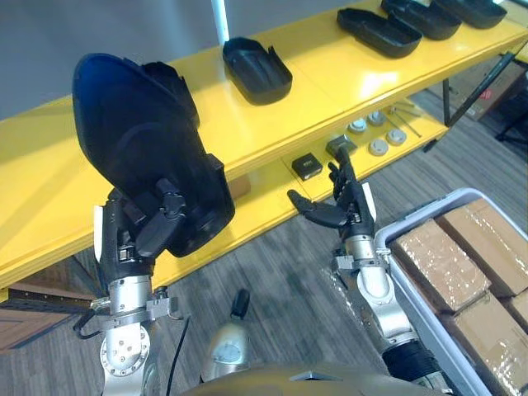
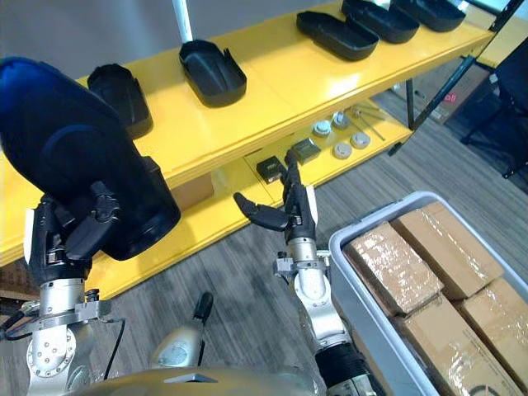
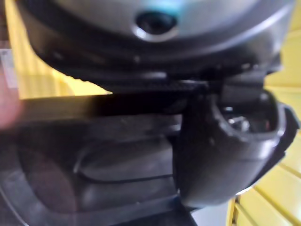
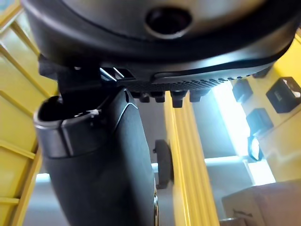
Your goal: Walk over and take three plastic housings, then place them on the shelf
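Left hand [image 1: 153,229] grips black housing [image 1: 136,132]; small boxes' [image 1: 307,167] labels seem illegible.

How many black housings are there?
6. One housing in the left hand; five on the yellow shelf: two leftward, three at its right end. More may be hidden.

Location type: a workshop or parts-storage area, as I read it from where I stand.

Evidence, referenced to the yellow shelf [image 1: 346,74]:
- The shelf is a long, open, two-level rack of plain painted boards.
- On its top board, black plastic housings [image 1: 256,69] lie spaced in a row, all of one type.
- On its lower board, small round metal parts [image 1: 379,147] and small black blocks [image 1: 307,167] are laid out in groups.
- In front of the shelf, a grey bin [image 1: 417,216] holds film-wrapped cartons [image 1: 443,266].
- Under the shelf, the floor [image 1: 280,264] is grey plank-pattern covering.
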You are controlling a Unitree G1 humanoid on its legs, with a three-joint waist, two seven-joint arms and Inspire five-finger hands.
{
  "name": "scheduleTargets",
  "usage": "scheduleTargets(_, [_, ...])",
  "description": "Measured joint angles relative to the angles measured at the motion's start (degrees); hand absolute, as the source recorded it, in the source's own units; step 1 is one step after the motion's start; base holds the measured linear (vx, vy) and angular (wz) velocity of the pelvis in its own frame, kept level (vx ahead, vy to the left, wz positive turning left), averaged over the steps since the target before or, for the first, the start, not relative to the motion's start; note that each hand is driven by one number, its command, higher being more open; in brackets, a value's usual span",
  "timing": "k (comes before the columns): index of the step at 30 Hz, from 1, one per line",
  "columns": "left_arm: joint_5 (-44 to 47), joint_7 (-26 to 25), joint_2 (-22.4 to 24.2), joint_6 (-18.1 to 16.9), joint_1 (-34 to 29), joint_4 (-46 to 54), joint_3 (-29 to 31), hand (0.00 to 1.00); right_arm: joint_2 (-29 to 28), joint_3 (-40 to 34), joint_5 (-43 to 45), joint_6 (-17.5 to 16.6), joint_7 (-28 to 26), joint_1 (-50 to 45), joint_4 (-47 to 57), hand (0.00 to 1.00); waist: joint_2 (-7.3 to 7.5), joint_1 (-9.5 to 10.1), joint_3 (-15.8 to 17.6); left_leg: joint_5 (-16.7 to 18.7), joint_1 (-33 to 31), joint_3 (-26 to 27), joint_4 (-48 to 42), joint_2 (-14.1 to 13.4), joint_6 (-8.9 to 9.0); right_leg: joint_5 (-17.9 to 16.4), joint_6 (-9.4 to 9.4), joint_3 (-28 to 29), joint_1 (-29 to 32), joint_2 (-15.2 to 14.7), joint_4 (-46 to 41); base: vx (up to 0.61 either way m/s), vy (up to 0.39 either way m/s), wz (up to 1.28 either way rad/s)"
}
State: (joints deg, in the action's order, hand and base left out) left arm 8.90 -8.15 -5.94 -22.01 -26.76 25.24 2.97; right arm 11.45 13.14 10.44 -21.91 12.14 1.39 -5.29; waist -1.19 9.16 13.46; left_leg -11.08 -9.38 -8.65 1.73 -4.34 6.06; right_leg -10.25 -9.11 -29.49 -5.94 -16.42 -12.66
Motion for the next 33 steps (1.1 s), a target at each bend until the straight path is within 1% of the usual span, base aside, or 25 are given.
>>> scheduleTargets(2, [-0.01, -0.81, 0.39, -1.17, 0.02, -0.08, -0.04, 0.0, -0.04, -0.46, 0.03, -1.39, 0.86, 1.81, 1.46, 1.0, -0.07, 0.03, 3.0, 2.28, -1.21, 0.62, -4.62, 0.05, 0.0, -1.1, -0.32, 1.26, 1.07, -0.85, -3.31, -0.15, 0.036, -0.22])
scheduleTargets(4, [-0.05, -3.01, 0.55, -1.65, 0.24, -0.17, -0.09, 0.0, -0.51, -0.67, 0.11, -4.24, 1.12, 5.58, 1.94, 1.0, -0.48, 0.11, 4.96, 7.1, -3.77, 1.18, -14.15, 0.32, -0.1, -2.98, -0.54, 2.3, 1.35, -1.96, -7.0, -0.12, 0.05, -0.24])
scheduleTargets(5, [-0.05, -3.44, 0.56, -1.75, 0.29, -0.17, -0.07, 0.0, -0.62, -0.68, 0.11, -4.69, 1.32, 6.45, 2.2, 1.0, -0.7, 0.16, 5.23, 8.46, -4.24, 1.29, -16.75, 0.38, -0.2, -3.53, -0.74, 2.54, 1.04, -2.17, -7.82, -0.06, 0.063, -0.19])
scheduleTargets(7, [-0.05, -4.36, 0.65, -1.85, 0.28, -0.17, 0.33, 0.0, -1.22, -0.87, 0.13, -6.13, 1.44, 8.68, 4.13, 1.0, -1.43, 0.34, 5.95, 14.12, -4.85, 2.26, -25.97, 0.89, -0.63, -5.68, -1.68, 3.23, -1.18, -3.57, -10.91, -0.03, 0.084, -0.14])
scheduleTargets(9, [-0.34, -4.36, 0.65, -1.9, 0.55, 0.0, 1.18, 0.0, -2.15, -1.43, 0.24, -7.15, 1.25, 8.88, 6.11, 1.0, -1.74, 0.69, 5.62, 17.76, -6.27, 3.43, -31.47, 0.91, -1.59, -6.43, -2.28, 3.24, -2.4, -4.18, -11.32, 0.02, 0.137, -0.01])
scheduleTargets(11, [-0.34, -4.36, 0.62, -1.88, 0.89, 0.05, 3.29, 0.0, -3.2, -1.48, 1.88, -8.0, 0.83, 8.67, 7.68, 1.0, -1.37, 1.08, 5.34, 20.47, -7.34, 4.66, -34.9, 1.21, -2.65, -6.33, -2.16, 3.05, -3.93, -4.65, -8.94, 0.11, 0.215, 0.0])
scheduleTargets(12, [-0.35, -4.41, 0.4, -1.76, 1.32, 0.04, 4.88, 0.0, -4.08, -1.79, 2.72, -8.8, 0.3, 7.91, 7.83, 1.0, -0.35, 1.58, 4.68, 21.82, -7.32, 5.42, -35.24, 2.21, -3.85, -5.18, -0.39, 2.47, -5.93, -4.56, -5.37, 0.29, 0.246, 0.13])
scheduleTargets(13, [-0.34, -4.9, 0.45, -1.7, 2.06, -0.02, 6.09, 0.0, -4.52, -2.03, 4.42, -9.03, -0.6, 7.2, 8.03, 1.0, 0.33, 1.74, 3.61, 22.76, -7.36, 5.66, -34.65, 3.05, -4.05, -1.45, 4.25, 2.56, -5.88, -4.71, -6.16, 0.31, 0.264, 0.27])
scheduleTargets(14, [-0.3, -5.64, 0.5, -1.64, 2.74, -0.02, 6.57, 0.0, -4.82, -1.94, 4.91, -9.08, -0.97, 7.17, 8.03, 1.0, 0.28, 1.85, 3.4, 22.58, -7.24, 4.99, -34.1, 3.7, -5.32, 2.12, 6.41, 3.57, -3.39, -5.68, -10.71, 0.32, 0.305, 0.4])
scheduleTargets(15, [-0.32, -6.08, 0.19, -1.64, 3.37, 0.03, 7.42, 0.0, -5.12, -2.06, 5.87, -9.1, -1.42, 7.18, 7.97, 1.0, 0.61, 1.79, 3.01, 22.38, -6.77, 4.3, -32.67, 4.4, -6.01, 5.59, 7.34, 5.16, -0.57, -6.71, -15.28, 0.19, 0.255, 0.4])
scheduleTargets(16, [-0.31, -6.28, -0.18, -1.61, 3.81, 0.03, 7.8, 0.0, -5.36, -2.17, 5.86, -9.1, -1.67, 7.25, 7.93, 1.0, 0.75, 1.82, 2.95, 22.15, -6.19, 3.52, -31.6, 5.04, -6.39, 7.63, 7.27, 6.25, 0.91, -7.26, -18.13, 0.26, 0.209, 0.72])
scheduleTargets(17, [-0.26, -6.71, -1.27, -1.43, 5.12, 0.02, 8.78, 0.0, -5.44, -2.39, 5.46, -9.12, -2.07, 7.85, 7.89, 1.0, 0.77, 1.54, 2.87, 21.51, -3.99, 0.66, -28.42, 5.9, -7.52, 3.63, 5.78, 8.22, 4.21, -6.17, -24.79, 0.3, 0.08, 0.76])
scheduleTargets(18, [-0.14, -6.78, -1.15, -1.41, 5.52, 0.02, 9.43, 0.0, -4.98, -2.42, 4.76, -9.1, -2.08, 8.7, 7.75, 1.0, 0.41, 1.6, 2.84, 21.23, -2.33, -0.54, -26.7, 6.1, -7.96, 0.58, 5.67, 8.57, 5.3, -4.59, -26.04, 0.31, 0.041, 0.81])
scheduleTargets(19, [-0.01, -6.85, -1.06, -1.4, 5.65, 0.02, 9.91, 0.0, -4.63, -2.63, 3.72, -9.11, -2.11, 9.38, 7.76, 1.0, 0.09, 1.6, 2.72, 21.06, -0.98, -1.36, -25.38, 6.19, -8.17, -1.0, 5.96, 8.46, 5.89, -3.16, -25.93, 0.32, 0.029, 0.7])
scheduleTargets(20, [0.18, -6.83, -1.01, -1.4, 6.22, 0.0, 10.86, 0.0, -3.34, -3.6, 2.78, -9.11, -2.45, 11.98, 7.93, 1.0, -0.33, 1.49, 2.42, 20.41, 1.99, -3.49, -22.47, 6.75, -7.79, -3.17, 6.61, 8.59, 7.54, -0.12, -23.31, 0.26, 0.016, 0.7])
scheduleTargets(22, [0.57, -6.41, -0.95, -1.42, 7.46, -0.05, 10.7, 0.0, -0.3, -5.91, 2.9, -9.15, -2.91, 15.86, 8.63, 1.0, -0.98, 1.0, 1.71, 20.12, 4.14, -6.92, -20.85, 7.53, -7.52, -3.57, 6.99, 11.16, 10.86, 2.89, -18.61, 0.36, -0.063, 1.23])
scheduleTargets(23, [0.64, -5.97, -0.86, -1.49, 8.64, -0.34, 10.15, 0.0, 2.36, -8.42, 3.12, -9.15, -2.87, 18.08, 9.98, 1.0, -1.26, -0.05, 1.26, 20.18, 5.19, -10.68, -19.96, 8.19, -7.3, -3.23, 6.43, 15.52, 14.04, 4.38, -16.31, 0.4, -0.149, 1.51])
scheduleTargets(26, [1.55, -5.44, -0.85, -1.59, 9.08, -0.97, 9.44, 0.0, 4.5, -11.74, 3.53, -9.12, -2.71, 19.97, 12.07, 1.0, -1.12, -0.34, 1.15, 21.01, 7.34, -13.95, -19.34, 8.44, -5.71, -1.67, 4.01, 20.77, 17.1, 5.59, -13.59, 0.33, -0.247, 1.1])
scheduleTargets(27, [1.77, -5.36, -1.18, -1.59, 8.82, -1.49, 9.24, 0.0, 4.77, -13.21, 4.08, -9.14, -2.76, 20.07, 13.52, 1.0, 0.03, -0.37, 0.49, 21.99, 8.32, -13.63, -19.62, 8.84, -4.1, 1.72, 3.35, 21.37, 16.79, 5.03, -8.61, 0.32, -0.338, 1.11])
scheduleTargets(28, [2.02, -5.27, -2.05, -1.59, 8.37, -1.56, 9.83, 0.0, 4.69, -13.42, 5.27, -9.05, -2.75, 20.33, 14.41, 1.0, 2.82, -0.26, -1.1, 23.63, 8.58, -12.16, -20.12, 9.69, -1.75, 12.52, 4.66, 20.85, 16.31, 3.95, -3.37, 0.31, -0.37, 1.07])
scheduleTargets(29, [2.1, -4.84, -1.69, -1.71, 8.44, -2.16, 9.95, 0.0, 5.28, -13.66, 6.35, -8.99, -2.94, 20.41, 14.65, 1.0, 2.82, -0.27, -1.81, 25.04, 8.51, -11.39, -20.82, 9.13, -0.82, 10.15, 3.62, 19.6, 15.2, 3.38, -3.13, 0.28, -0.363, 0.75])
scheduleTargets(30, [2.22, -4.16, -0.28, -1.59, 7.83, -2.46, 9.81, 0.0, 7.03, -13.83, 6.95, -8.88, -3.45, 21.02, 14.65, 1.0, 0.1, 0.05, -3.12, 26.32, 7.81, -8.68, -22.19, 5.2, 0.18, 10.74, 4.52, 17.02, 12.76, 6.58, -0.22, 0.24, -0.32, 0.52])
scheduleTargets(31, [2.22, -3.43, -0.42, -1.62, 7.95, -2.45, 9.96, 0.0, 7.99, -14.15, 8.15, -8.87, -4.05, 21.28, 14.68, 1.0, -0.94, -0.04, -3.67, 26.32, 7.81, -4.83, -21.45, 2.36, 0.07, 10.77, 4.91, 15.42, 10.76, 8.52, 2.45, 0.24, -0.319, 0.4])
scheduleTargets(32, [2.23, -3.12, -0.43, -1.62, 8.19, -2.45, 9.91, 0.0, 8.19, -14.47, 8.69, -8.73, -4.28, 21.26, 14.67, 1.0, -1.29, -0.17, -3.89, 26.08, 7.82, -3.13, -20.87, 1.24, -0.2, 10.83, 5.26, 14.7, 10.21, 9.13, 3.19, 0.18, -0.266, 0.44])
scheduleTargets(33, [2.35, -2.48, -0.42, -1.63, 8.9, -2.45, 9.68, 0.0, 8.16, -15.41, 9.75, -8.57, -4.83, 21.07, 14.71, 1.0, -1.54, -0.96, -4.04, 25.21, 8.0, 0.22, -19.35, -0.36, -0.46, 10.81, 5.7, 13.35, 9.24, 9.82, 4.32, 0.13, -0.215, 0.48])
